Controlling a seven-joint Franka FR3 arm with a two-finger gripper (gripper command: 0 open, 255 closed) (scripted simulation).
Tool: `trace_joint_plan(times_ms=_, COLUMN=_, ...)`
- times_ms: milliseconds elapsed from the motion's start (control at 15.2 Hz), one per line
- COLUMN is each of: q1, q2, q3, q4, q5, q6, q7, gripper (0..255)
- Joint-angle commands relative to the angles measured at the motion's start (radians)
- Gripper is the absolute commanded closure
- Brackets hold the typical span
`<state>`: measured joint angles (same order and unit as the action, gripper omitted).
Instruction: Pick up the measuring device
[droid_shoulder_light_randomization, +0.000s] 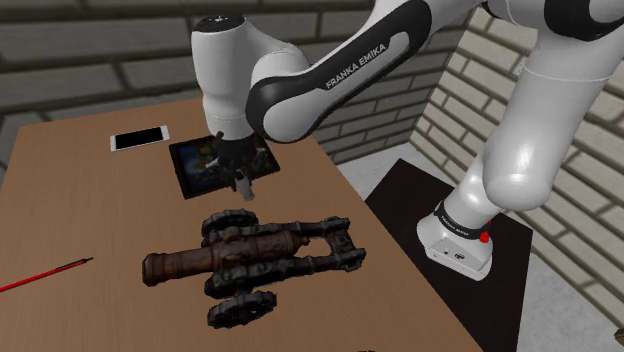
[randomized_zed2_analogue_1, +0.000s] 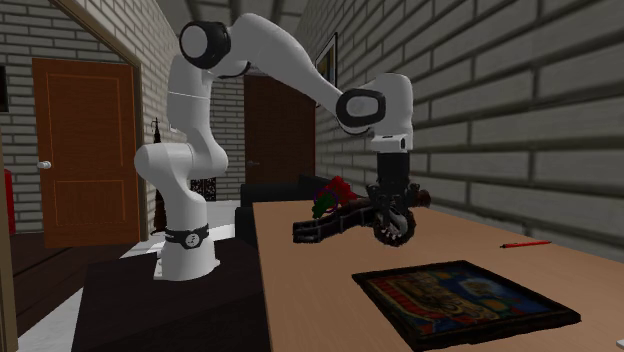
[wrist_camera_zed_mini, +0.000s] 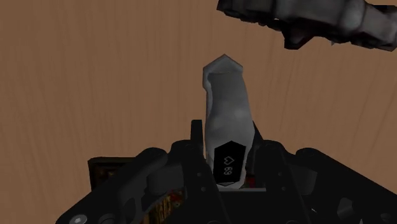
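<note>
Item: measuring device, a pale grey digital thermometer (wrist_camera_zed_mini: 224, 102). It has a slim body that narrows to a blunt tip, with a small dark readout window at the thicker end. Location: between the two black fingers of the gripper (wrist_camera_zed_mini: 226, 141), which are closed against its thicker end on either side of the readout, while the narrow end juts out beyond them. It hangs in the air above the brown wooden table (droid_shoulder_light_randomization: 80, 210) and touches nothing else. In the shoulder view the hand is over a dark-framed flat panel with a colourful picture (droid_shoulder_light_randomization: 205, 170). Nearby on the table are a white smartphone (droid_shoulder_light_randomization: 138, 138) beyond the panel, a rusty-brown model cannon on a wheeled carriage (droid_shoulder_light_randomization: 250, 262) nearer the camera, and a red pencil (droid_shoulder_light_randomization: 45, 275) well apart at that view's left edge. Handling, as judged: light and stiff. The smooth rounded shell is probably slippery, and the readout could mark under hard pressure. Best hold: across the wider body near the readout, as it is taken now, because the tapering end would let the fingers slide off. Caution: with the long end unsupported, the piece may swivel in the grip if it is moved sharply. Progress, as judged: grasped and off the surface.
</note>
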<state>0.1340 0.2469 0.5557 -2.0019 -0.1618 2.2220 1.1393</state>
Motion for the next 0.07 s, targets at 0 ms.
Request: trace_joint_plan(times_ms=0, q1=0.000, q2=-0.004, q3=0.001, q4=0.002, q5=0.003, q6=-0.005, q7=-0.001, gripper=255)
